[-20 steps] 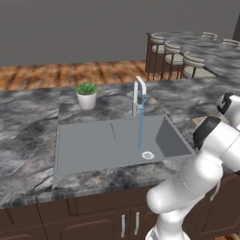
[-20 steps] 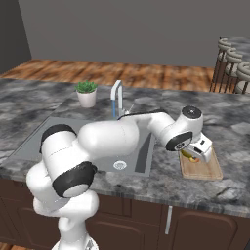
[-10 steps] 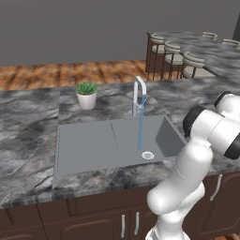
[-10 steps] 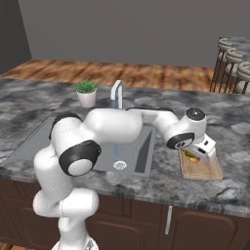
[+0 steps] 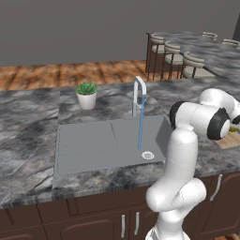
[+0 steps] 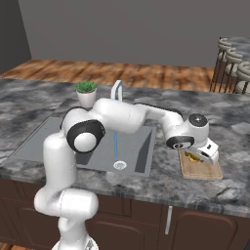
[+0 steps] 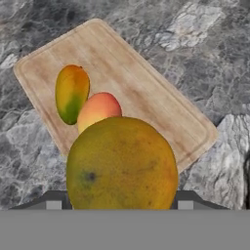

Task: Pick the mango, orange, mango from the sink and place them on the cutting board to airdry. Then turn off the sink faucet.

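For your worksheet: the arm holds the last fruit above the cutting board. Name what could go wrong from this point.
1. The held olive-yellow mango hangs right over the red-orange mango and the green-and-orange mango; released here, it may knock them off the cutting board.
2. Water still runs from the sink faucet into the sink; the shut-off could be forgotten.

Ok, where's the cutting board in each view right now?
Left base view: the cutting board is a sliver at the right edge.
Right base view: lower right, on the counter, under the tool.
Hand view: centre, behind the mango that the tool holds.
Shared landmark: the sink faucet, left of the board in both base views.
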You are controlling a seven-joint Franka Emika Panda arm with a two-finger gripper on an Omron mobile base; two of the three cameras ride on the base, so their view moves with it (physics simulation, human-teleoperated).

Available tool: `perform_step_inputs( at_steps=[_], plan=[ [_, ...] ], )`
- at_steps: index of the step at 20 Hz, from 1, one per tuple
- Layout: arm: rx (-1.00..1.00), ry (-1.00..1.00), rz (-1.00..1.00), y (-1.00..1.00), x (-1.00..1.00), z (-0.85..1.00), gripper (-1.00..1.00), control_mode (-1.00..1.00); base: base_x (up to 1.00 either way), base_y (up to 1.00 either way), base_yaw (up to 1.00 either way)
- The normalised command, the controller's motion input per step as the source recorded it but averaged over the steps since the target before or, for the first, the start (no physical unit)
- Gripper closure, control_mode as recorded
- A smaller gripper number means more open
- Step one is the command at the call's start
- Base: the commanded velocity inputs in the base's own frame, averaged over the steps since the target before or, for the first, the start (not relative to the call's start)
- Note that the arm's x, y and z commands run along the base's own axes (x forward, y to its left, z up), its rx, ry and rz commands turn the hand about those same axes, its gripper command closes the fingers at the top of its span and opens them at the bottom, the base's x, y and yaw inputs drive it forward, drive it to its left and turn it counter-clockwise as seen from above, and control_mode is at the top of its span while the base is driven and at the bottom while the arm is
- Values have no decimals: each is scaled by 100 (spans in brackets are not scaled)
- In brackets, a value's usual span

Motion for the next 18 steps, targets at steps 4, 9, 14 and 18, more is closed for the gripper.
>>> perform_step_inputs(
  at_steps=[4,9,14,18],
  plan=[
    [0,0,0,-34,2,-3,100,-100,0,0,0],
    [0,0,0,-19,14,-6,100,-100,0,0,0],
    [0,0,0,-15,16,-19,100,-100,0,0,0],
    [0,0,0,-9,20,-26,100,-100,0,0,0]
  ],
)
